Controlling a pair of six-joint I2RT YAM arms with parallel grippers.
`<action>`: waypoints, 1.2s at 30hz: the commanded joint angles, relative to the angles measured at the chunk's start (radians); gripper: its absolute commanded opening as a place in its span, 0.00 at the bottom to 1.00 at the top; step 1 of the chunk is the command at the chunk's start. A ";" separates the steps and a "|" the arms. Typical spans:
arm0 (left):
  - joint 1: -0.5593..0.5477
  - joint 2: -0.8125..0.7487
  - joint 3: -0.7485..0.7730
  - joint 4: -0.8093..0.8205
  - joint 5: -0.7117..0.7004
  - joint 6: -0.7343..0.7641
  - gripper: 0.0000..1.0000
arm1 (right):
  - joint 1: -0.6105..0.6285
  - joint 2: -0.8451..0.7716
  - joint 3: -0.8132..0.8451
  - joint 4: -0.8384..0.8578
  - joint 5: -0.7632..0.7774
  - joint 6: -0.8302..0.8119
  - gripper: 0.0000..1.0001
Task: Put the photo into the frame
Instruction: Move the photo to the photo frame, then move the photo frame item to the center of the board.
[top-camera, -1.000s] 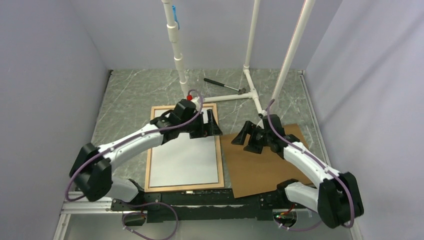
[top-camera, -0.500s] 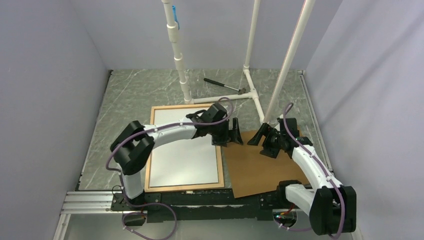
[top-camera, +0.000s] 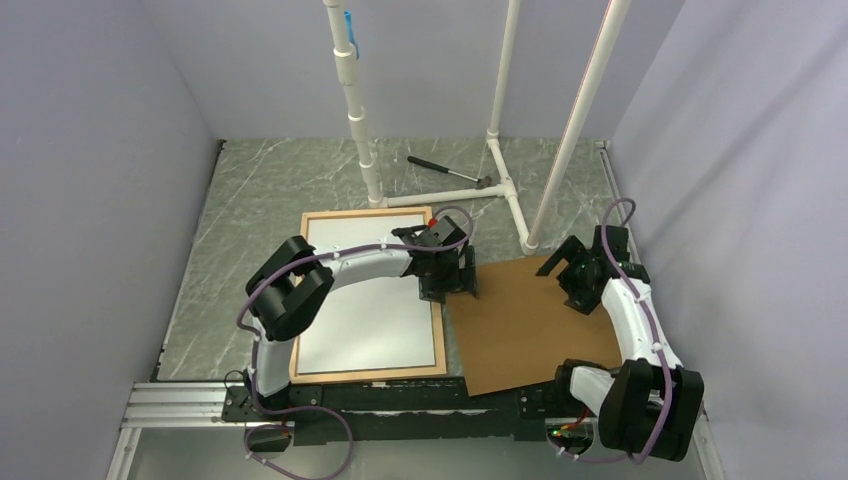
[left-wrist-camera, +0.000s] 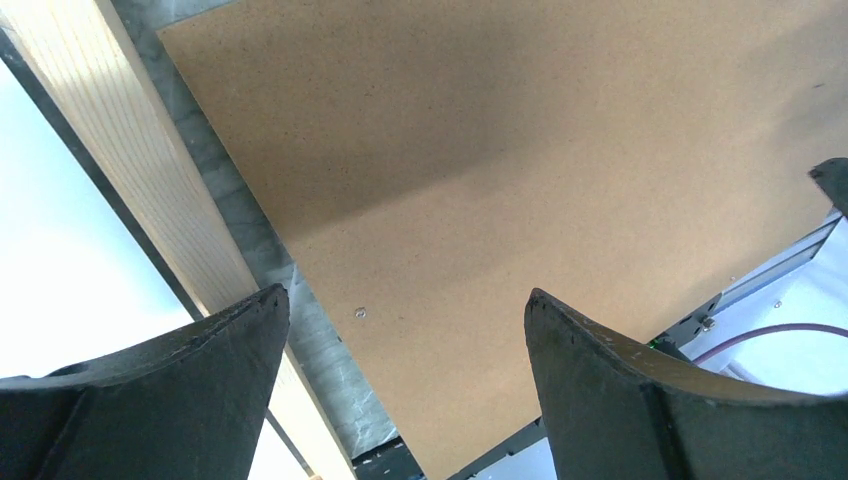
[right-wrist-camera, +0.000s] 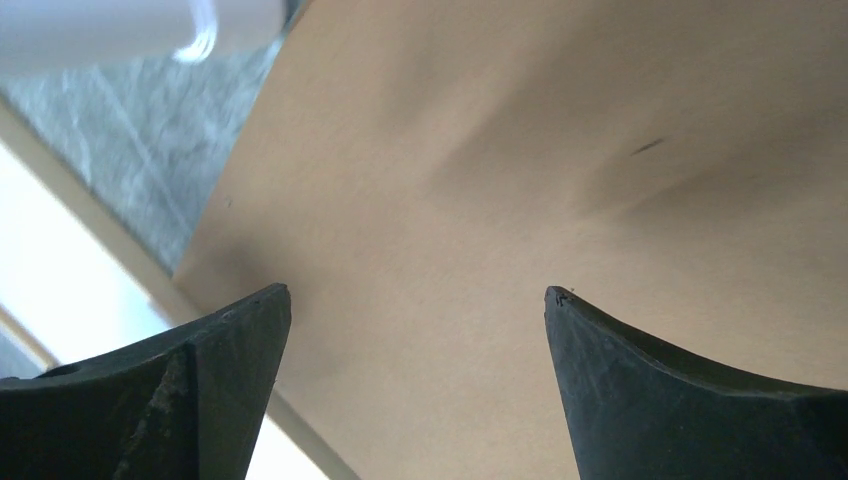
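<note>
The light-wood frame (top-camera: 443, 335) lies flat left of centre. The photo (top-camera: 365, 320) lies inside it with its plain white back up. The frame's right rail (left-wrist-camera: 130, 170) and the white sheet (left-wrist-camera: 50, 260) show in the left wrist view. My left gripper (top-camera: 447, 280) is open and empty, low over the frame's right rail and the left edge of the brown backing board (top-camera: 525, 325). My right gripper (top-camera: 572, 270) is open and empty above the board's far right corner. The board fills both wrist views (left-wrist-camera: 520, 160) (right-wrist-camera: 520, 200).
White pipe uprights and a T-shaped pipe base (top-camera: 500, 190) stand at the back. A small hammer (top-camera: 447, 172) lies behind them. Pale lavender-grey walls close in both sides. A black rail (top-camera: 400, 400) runs along the near edge.
My left gripper came down over the frame's right rail and the board's left edge. My right gripper moved right, from the board's left corner to its far right corner.
</note>
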 joint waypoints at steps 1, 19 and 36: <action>-0.004 0.041 0.024 -0.039 -0.039 -0.005 0.92 | -0.064 0.013 0.048 -0.040 0.141 0.000 0.99; -0.006 0.057 -0.060 0.150 0.041 -0.069 0.92 | -0.222 0.040 0.069 0.019 0.442 0.118 0.99; -0.001 0.031 -0.124 0.278 0.077 -0.077 0.91 | -0.286 0.111 0.040 0.153 0.659 0.166 0.99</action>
